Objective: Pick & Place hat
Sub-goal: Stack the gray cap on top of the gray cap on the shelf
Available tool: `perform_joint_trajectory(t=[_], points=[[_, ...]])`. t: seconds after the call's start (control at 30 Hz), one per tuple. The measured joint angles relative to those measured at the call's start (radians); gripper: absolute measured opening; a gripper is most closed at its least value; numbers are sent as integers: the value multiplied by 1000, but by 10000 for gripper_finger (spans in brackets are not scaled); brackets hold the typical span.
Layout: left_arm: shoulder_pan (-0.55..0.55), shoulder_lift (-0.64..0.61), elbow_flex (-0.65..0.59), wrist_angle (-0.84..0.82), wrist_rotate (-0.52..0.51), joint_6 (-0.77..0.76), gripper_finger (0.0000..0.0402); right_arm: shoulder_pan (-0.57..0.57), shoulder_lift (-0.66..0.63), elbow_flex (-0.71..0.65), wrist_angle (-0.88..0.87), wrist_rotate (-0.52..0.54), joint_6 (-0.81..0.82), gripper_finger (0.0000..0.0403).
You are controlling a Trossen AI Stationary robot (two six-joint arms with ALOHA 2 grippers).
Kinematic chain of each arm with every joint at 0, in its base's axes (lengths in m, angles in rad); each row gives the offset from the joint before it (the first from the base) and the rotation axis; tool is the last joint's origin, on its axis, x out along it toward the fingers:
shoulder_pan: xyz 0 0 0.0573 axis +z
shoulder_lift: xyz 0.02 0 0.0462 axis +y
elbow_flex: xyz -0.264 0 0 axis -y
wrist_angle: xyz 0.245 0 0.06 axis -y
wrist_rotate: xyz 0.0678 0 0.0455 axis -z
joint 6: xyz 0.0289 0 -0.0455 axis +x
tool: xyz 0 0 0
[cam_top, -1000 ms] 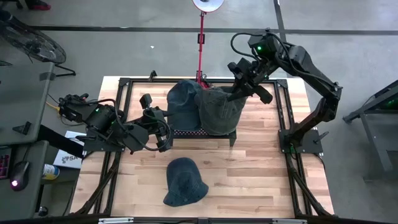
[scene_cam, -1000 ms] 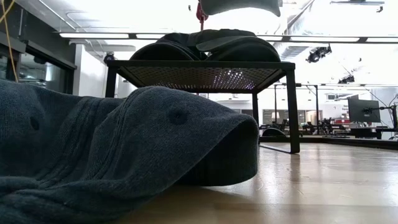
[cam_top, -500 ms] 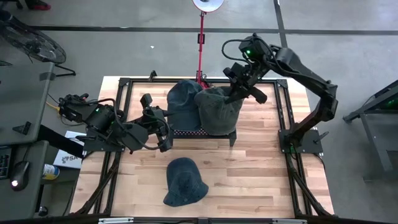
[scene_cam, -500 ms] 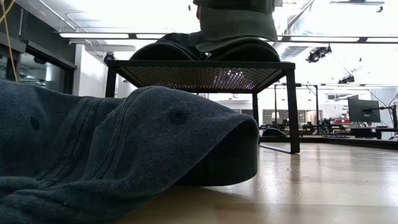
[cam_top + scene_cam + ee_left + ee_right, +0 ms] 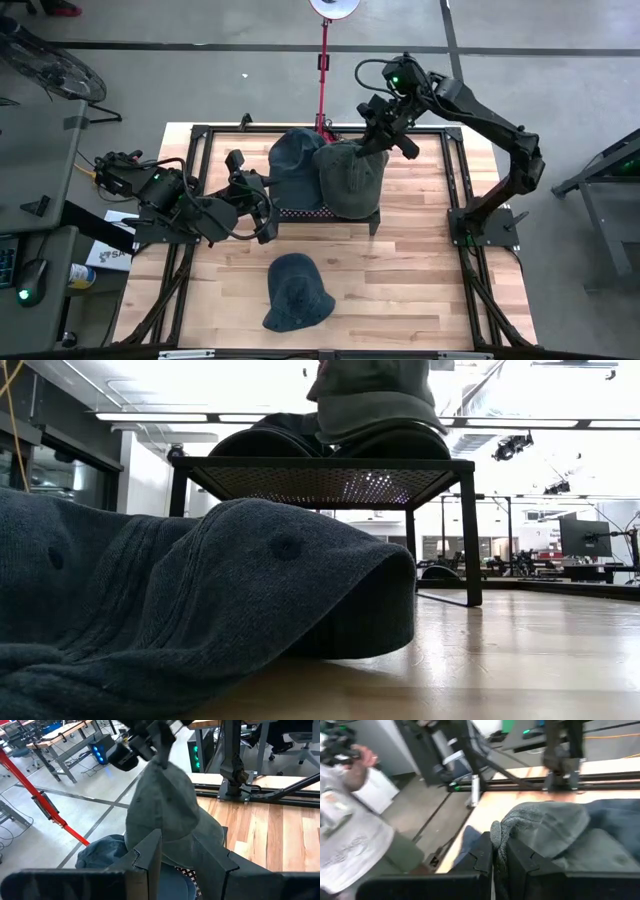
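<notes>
A grey-green hat [image 5: 348, 178] hangs from my right gripper [image 5: 374, 147], which is shut on it, over a black mesh rack [image 5: 330, 470] at mid table. The hat's lower rim [image 5: 375, 422] meets the dark hats lying on the rack. A blue hat [image 5: 293, 165] lies on the rack beside it. A second blue hat [image 5: 296, 292] lies on the wood near the front edge and fills the low view [image 5: 200, 610]. My left gripper [image 5: 266, 216] waits open at the rack's left side, its fingers [image 5: 147, 855] apart and holding nothing. My right gripper pinches a bunched fold of cloth at the hat's top [image 5: 498, 831] between its two fingers. The fingers come slanting down from the table's far right. The hat hangs below them, drawn into a peak [image 5: 159, 762], with its lower rim on the hats on the rack.
A red pole [image 5: 323, 70] stands just behind the rack at the far edge. Black frame rails [image 5: 455, 180] run along both table sides. A person in a white shirt [image 5: 350, 830] stands beyond the table. Bare wood lies right of the near blue hat.
My right gripper has gone down and toward the table's left with the grey-green hat. The hat has sunk from high above the rack until its rim meets the hats lying there, and it has drawn in narrower.
</notes>
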Motion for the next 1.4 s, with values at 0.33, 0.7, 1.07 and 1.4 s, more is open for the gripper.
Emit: perform_joint_trajectory(t=[0.33, 0.7, 1.07, 1.4], points=[[0, 0, 0, 0, -2, -15, 101, -51, -2, -84, 152, 32, 49, 17], [0, 0, 0, 0, -2, -15, 101, -79, -2, -224, 301, 121, 84, 17], [0, 0, 0, -1, -2, -15, 101, -127, -2, -282, 319, 219, 83, 17], [0, 0, 0, -1, -2, -15, 101, -126, -2, -282, 296, 322, 82, 18]])
